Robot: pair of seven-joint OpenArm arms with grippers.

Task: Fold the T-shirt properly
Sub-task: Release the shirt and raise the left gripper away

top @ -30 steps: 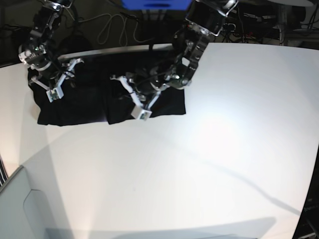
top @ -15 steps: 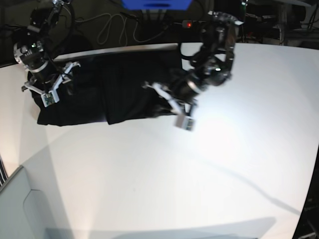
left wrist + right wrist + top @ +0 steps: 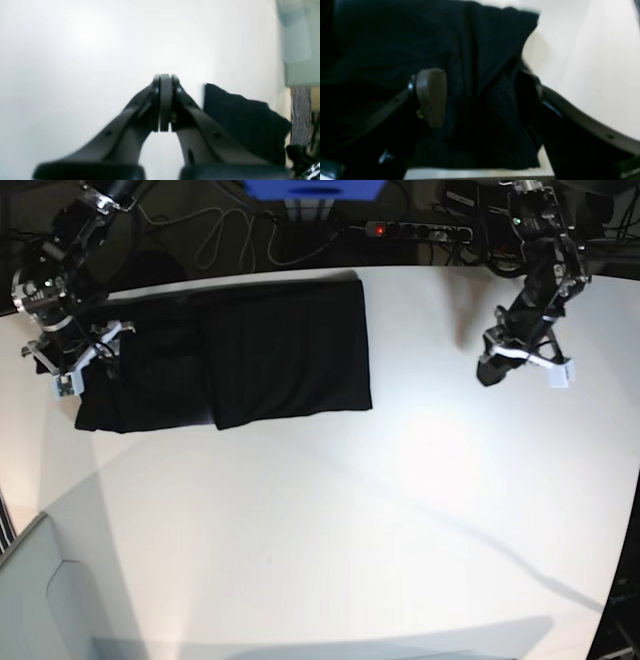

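T-shirt (image 3: 245, 350) lies folded at the bench's (image 3: 400, 510) ten o'clock. Left gripper (image 3: 525, 370) at two o'clock, fingers pressed together, empty. Right gripper (image 3: 85, 365) fingers spread over the cloth's left edge, apparently not gripping.

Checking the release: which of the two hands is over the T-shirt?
The right hand, open over the black T-shirt at its end. The left hand is shut, off over bare white table.

Base view looked down from high over the whole surface (image 3: 400, 510), wrist views sat close behind each hand, all three shared the T-shirt (image 3: 280, 350)
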